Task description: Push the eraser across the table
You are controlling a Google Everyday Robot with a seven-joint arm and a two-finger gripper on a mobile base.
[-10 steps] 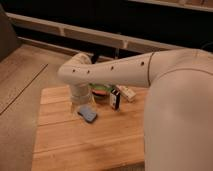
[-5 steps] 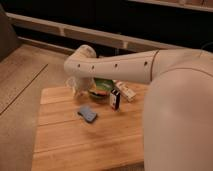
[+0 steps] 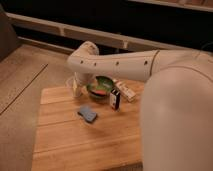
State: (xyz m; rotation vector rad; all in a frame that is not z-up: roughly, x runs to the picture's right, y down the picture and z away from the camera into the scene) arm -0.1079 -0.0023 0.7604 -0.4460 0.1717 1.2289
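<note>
The eraser is a small blue block lying flat on the light-brown wooden table, left of centre. My gripper hangs from the end of the white arm over the far left part of the table, beside a green bowl. It is behind the eraser and apart from it, with bare wood between them. The arm reaches in from the right and hides the table's right side.
A green bowl stands at the back of the table. A small black box and a white packet lie right of it. The floor lies beyond the table's left edge, and a dark wall with rails stands behind.
The gripper has moved up and back toward the table's far side. The eraser has stayed where it was.
</note>
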